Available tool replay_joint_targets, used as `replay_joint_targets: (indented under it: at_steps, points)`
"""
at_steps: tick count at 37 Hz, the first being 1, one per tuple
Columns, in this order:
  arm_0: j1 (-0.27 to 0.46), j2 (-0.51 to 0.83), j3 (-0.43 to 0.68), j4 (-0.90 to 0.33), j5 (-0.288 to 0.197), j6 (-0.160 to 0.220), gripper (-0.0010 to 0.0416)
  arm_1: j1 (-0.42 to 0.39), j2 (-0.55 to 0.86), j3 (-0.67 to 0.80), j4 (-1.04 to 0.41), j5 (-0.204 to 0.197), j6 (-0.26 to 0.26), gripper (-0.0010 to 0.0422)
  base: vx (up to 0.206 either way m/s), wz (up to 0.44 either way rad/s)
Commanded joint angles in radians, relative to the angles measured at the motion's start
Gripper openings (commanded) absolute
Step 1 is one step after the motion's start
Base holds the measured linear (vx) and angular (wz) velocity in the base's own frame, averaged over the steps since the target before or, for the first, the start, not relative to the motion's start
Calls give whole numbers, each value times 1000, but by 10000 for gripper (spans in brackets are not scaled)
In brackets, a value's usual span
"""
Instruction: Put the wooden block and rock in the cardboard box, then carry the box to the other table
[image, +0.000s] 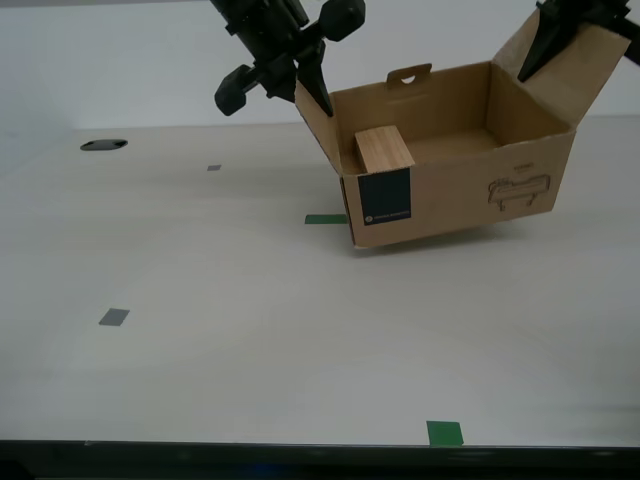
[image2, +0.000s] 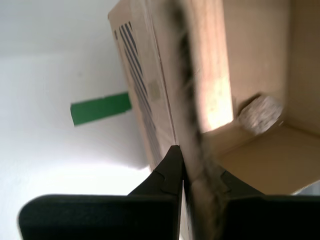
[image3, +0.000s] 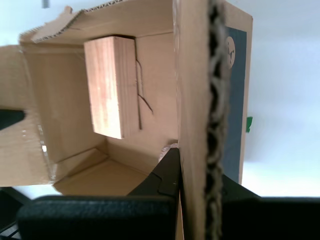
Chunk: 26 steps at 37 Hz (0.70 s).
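Tabletop (image: 250, 350), smooth and off-white, lies under the cardboard box (image: 470, 190), which sits toward the far right and hangs slightly tilted, its right end higher; we judge it just clear of the surface. The wooden block (image: 383, 150) rests inside at the box's left end. The rock (image2: 260, 114) lies in an inner corner, seen only in the second wrist view. Our first gripper (image: 316, 95) pinches the left side flap, with both fingers pressed on the cardboard. Our second gripper (image: 533, 62) pinches the right flap likewise. For the carry, we level both grips first. We hold the arm spacing constant so neither flap tears or folds. We move slowly, since the rock looks likely to roll and the block to slide.
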<state>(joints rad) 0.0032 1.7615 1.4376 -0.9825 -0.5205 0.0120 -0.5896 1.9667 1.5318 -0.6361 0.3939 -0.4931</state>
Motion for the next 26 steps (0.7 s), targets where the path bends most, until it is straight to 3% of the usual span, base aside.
replay_joint_targets:
  at_steps: [1,7,13,26]
  points:
    - [1,-64,-1,-24,-10,8,-1,-4,-38,2,-32,11,25,-1,0,0]
    - [2,-168,-41,-24,-5,42,-1,-5,-92,2,-40,13,34,-1,0,0]
    - [3,-246,-122,-25,-5,58,-1,-14,-108,2,-85,68,64,-1,0,0]
    - [3,-373,-344,3,-4,59,-1,-82,-108,2,-130,68,129,-1,0,0]
